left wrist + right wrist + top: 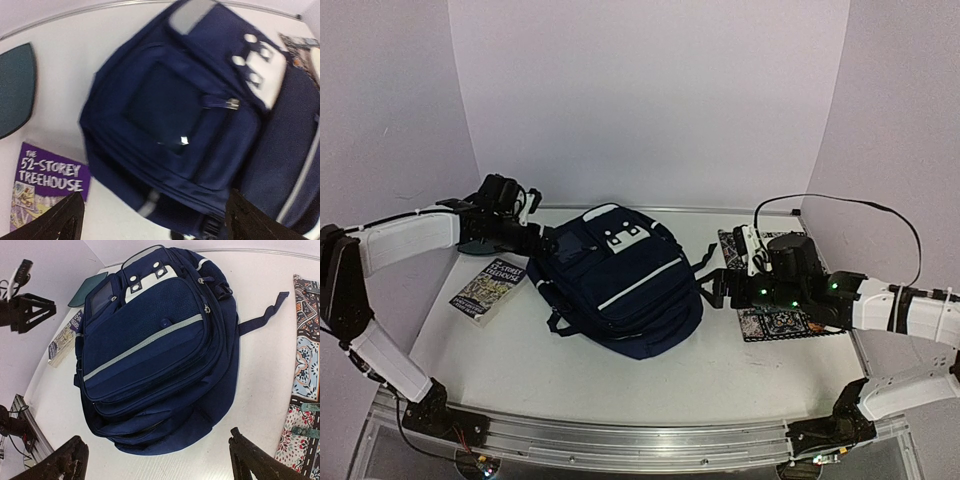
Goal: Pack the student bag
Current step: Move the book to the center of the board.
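Flanking the student bag (pixel 620 285), left end effector (pixel 546 241) and right end effector (pixel 716 286) gape empty (book (pixel 488 290) lies nearby).

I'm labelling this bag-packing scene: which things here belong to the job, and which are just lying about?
Job:
student bag
52-Storey Treehouse book, probably meant to go in

Lying about, seemingly:
dark teal pad
patterned fabric mat
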{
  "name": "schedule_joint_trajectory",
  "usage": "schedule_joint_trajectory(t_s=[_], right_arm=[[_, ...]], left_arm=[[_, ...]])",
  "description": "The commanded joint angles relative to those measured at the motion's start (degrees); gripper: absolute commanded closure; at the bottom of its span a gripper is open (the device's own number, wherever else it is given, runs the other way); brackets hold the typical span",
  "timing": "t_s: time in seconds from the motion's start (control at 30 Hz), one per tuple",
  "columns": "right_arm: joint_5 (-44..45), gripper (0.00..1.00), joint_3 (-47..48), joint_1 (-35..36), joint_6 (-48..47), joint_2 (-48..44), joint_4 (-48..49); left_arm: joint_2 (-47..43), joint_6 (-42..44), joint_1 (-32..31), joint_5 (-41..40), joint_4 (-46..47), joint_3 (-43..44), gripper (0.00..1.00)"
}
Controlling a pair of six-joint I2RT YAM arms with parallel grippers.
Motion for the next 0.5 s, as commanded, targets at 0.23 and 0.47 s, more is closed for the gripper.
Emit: schedule_joint_trajectory(t_s=[0.23, 0.47], right_arm=[[-3.9, 0.02, -1.1, 0.2, -2.5, -1.2, -0.3], [-8.0, 0.02, -0.7, 0.3, -3.5, 0.4, 0.1]], left_arm=[[17.8, -1.6, 23.6, 3.2, -8.0, 13.4, 0.01], [28.0, 0.3, 30.1, 5.8, -9.5, 17.2, 0.01]])
